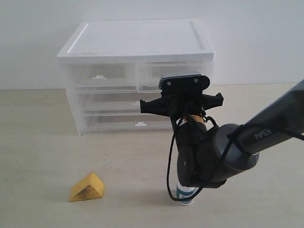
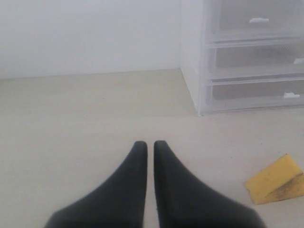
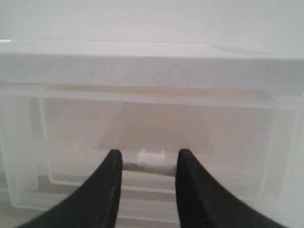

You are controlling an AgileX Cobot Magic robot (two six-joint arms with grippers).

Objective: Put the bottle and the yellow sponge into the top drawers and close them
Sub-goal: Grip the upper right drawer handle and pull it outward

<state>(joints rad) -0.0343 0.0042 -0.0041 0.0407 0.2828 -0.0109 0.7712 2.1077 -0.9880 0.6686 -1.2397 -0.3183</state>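
The bottle (image 1: 185, 195) stands on the table near the front; only its teal-labelled base shows under the right arm. The yellow sponge (image 1: 87, 187) (image 2: 276, 180) lies at front left. The left top drawer sits flush in the cabinet (image 1: 137, 40); the right one is pulled out a little. My right gripper (image 3: 148, 156) has closed at the right top drawer's front, its fingertips either side of the small white handle (image 3: 151, 155). My left gripper (image 2: 149, 145) is shut and empty, well above bare table, left of the sponge.
Two full-width clear drawers (image 1: 109, 102) (image 1: 118, 122) sit below the top pair. The right arm (image 1: 223, 156) reaches from the right, over the bottle. A white wall (image 1: 38, 38) stands close behind the cabinet.
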